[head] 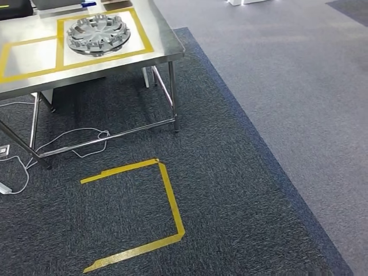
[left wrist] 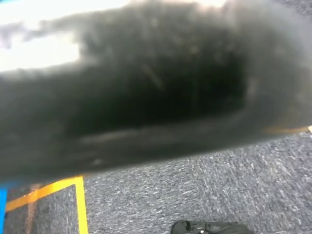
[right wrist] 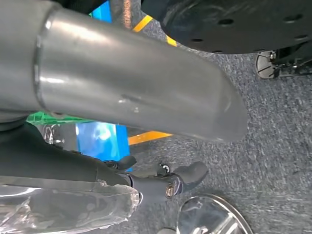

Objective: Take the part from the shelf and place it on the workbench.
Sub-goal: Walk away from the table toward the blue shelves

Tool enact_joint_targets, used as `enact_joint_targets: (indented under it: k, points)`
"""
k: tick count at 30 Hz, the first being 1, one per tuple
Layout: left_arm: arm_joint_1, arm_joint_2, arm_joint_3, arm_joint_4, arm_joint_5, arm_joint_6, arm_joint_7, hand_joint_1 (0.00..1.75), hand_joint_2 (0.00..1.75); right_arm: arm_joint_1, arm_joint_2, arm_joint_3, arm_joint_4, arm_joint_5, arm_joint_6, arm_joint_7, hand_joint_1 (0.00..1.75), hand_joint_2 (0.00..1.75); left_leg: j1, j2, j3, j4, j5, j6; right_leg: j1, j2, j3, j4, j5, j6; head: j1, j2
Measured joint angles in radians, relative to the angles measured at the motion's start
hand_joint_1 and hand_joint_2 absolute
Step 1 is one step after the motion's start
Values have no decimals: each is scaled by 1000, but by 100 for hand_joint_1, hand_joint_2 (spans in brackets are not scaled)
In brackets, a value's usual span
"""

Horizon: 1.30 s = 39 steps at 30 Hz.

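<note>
Here, the part (head: 98, 33), a round silver disc with spoke-like ribs, lies flat on the steel tabletop (head: 169, 45), inside the right-hand one of two rectangles marked out in yellow tape (head: 60, 40). The neighbouring rectangle on its left holds nothing. The bench stands on dark carpet (head: 225, 190), and white cables (head: 82, 141) trail across the floor between its legs. In front of it, more yellow tape, the floor marking (head: 171, 198), outlines part of a square on the carpet, while a paler grey carpet (head: 303, 86) runs off to the right.

From the right wrist camera, the right hand (right wrist: 110, 87) hangs above the carpet with its thick grey thumb and darker fingers (right wrist: 184, 176) stretched out and apart, carpet showing between them and nothing in its grasp. The left hand (left wrist: 147, 87) is a dark blur close against its own wrist camera, so whether it is released, clenched or holding anything cannot be told; carpet and a yellow tape line show beside it.
</note>
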<state>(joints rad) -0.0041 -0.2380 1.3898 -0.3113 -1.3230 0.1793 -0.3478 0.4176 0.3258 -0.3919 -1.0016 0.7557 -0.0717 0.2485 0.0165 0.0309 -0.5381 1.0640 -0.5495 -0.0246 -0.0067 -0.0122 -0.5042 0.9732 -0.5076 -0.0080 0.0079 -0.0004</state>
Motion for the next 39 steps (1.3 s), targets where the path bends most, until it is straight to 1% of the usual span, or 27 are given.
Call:
enact_joint_targets:
  k: [2,3,4,5,6,8,9,11,12,14,16,18,19,20,21,23,25,26,28,30,31,32,34,35,36,37,39]
  points:
    - [2,0,0,0,-9,7,8,0,0,-6,0,-2,10,13,3,10,0,0,0,-18,-55,130,-76,-3,2,11,-5,0,3,-5,-2,0]
    - [4,1,0,0,-16,11,12,0,0,-10,0,-4,17,22,5,16,0,0,0,-19,-79,188,-100,-3,2,18,-7,0,3,-6,-2,0]
    - [5,1,0,0,-22,15,16,0,0,-14,0,-6,25,30,8,19,0,0,0,-20,-91,219,-105,-3,3,25,-7,1,3,-6,-2,0]
    - [6,2,0,0,-27,18,18,0,0,-17,0,-8,33,36,10,21,0,0,0,-21,-86,211,-87,-2,3,33,-6,2,4,-6,-2,0]
    - [6,3,0,0,-30,20,20,0,0,-20,0,-11,41,41,12,22,0,0,0,-23,-63,166,-53,-1,3,42,-5,3,3,-6,-2,0]
    - [6,5,0,0,-35,22,22,0,0,-27,0,-15,54,46,13,22,0,0,2,-47,5,28,16,3,5,58,-4,10,1,0,-2,0]
    - [5,6,0,0,-38,23,23,0,0,-32,0,-18,59,47,14,20,0,0,3,-61,29,-24,32,6,6,66,-6,14,-1,5,-2,0]
    - [5,6,0,0,-45,25,25,0,0,-41,0,-26,71,52,14,12,0,0,1,-75,43,-63,33,15,7,79,-14,20,-2,17,-1,0]
    - [5,6,0,0,-49,26,26,0,0,-44,0,-31,78,54,15,7,0,0,1,-70,42,-64,34,21,5,85,-16,21,-1,23,0,0]
    - [5,6,1,0,-53,28,26,0,0,-48,0,-42,90,58,15,-1,0,0,1,-56,40,-67,40,36,2,70,-25,39,-13,32,2,0]
    - [5,6,4,0,-58,29,26,0,0,-52,0,-48,98,60,16,-5,0,0,2,-39,37,-70,44,45,1,38,-67,128,-68,39,8,0]
    - [8,6,7,0,-61,29,27,0,0,-54,0,-50,103,60,16,-5,0,0,0,-20,34,-69,43,48,1,23,-135,264,-133,45,12,0]
    - [8,6,8,0,-62,29,27,0,0,-54,0,-51,105,60,16,-4,0,0,0,-10,33,-69,43,48,0,22,-155,305,-144,47,12,0]
    - [8,6,10,0,-62,29,28,0,0,-53,0,-52,108,60,16,-4,0,0,-1,-2,33,-69,43,48,0,21,-159,312,-135,47,12,0]
    - [8,6,12,0,-63,29,29,0,0,-53,0,-52,109,60,16,-3,0,0,-1,5,33,-69,42,48,0,18,-141,278,-109,45,12,0]
    - [7,6,14,1,-63,29,30,0,0,-54,0,-54,111,60,16,-1,0,0,-3,16,36,-69,41,44,2,-5,-65,132,-43,38,12,0]
    - [5,5,17,1,-64,29,32,0,0,-56,0,-55,112,59,16,1,0,0,-6,23,39,-67,37,34,5,-25,-17,34,-14,27,11,0]
    - [4,5,19,1,-63,28,31,0,0,-56,0,-55,113,57,16,2,0,0,-7,26,41,-67,37,28,8,-26,-13,23,-15,23,9,0]
    - [2,4,22,1,-62,26,27,0,0,-55,0,-56,114,51,19,-1,0,0,-5,31,44,-69,35,15,8,-14,-15,21,-10,13,9,0]
    - [2,4,24,1,-62,25,21,0,0,-53,0,-57,115,45,24,-9,0,0,-3,19,42,-56,22,4,4,-6,-10,14,-3,3,7,0]
    - [2,3,25,1,-62,25,20,0,0,-53,0,-58,116,44,27,-14,0,0,-3,7,33,-34,3,0,1,-2,-7,12,1,-1,5,0]
    - [3,3,27,1,-62,25,18,0,0,-54,0,-59,116,44,29,-19,0,0,-2,-3,14,10,-26,-2,2,2,-7,12,3,-4,3,0]
    - [4,3,31,1,-63,25,17,0,0,-56,0,-61,119,46,33,-27,0,0,-2,-16,-45,138,-89,-4,3,14,-11,12,6,-9,0,0]
    - [5,3,34,1,-63,25,16,0,0,-57,0,-63,122,48,34,-30,0,0,-2,-19,-71,192,-106,-5,4,22,-12,12,7,-11,1,0]
    - [6,3,36,1,-64,25,15,0,0,-58,0,-65,124,50,34,-32,0,0,-2,-20,-83,211,-99,-4,5,30,-11,13,7,-11,0,0]
    - [6,3,38,1,-64,25,14,0,0,-58,0,-68,127,51,35,-33,0,0,-2,-21,-79,194,-72,-2,6,39,-10,13,6,-11,1,0]
    - [7,3,42,1,-65,25,14,0,0,-61,0,-72,131,54,35,-34,0,0,-2,-40,-33,73,11,5,7,58,-9,14,5,-9,0,0]
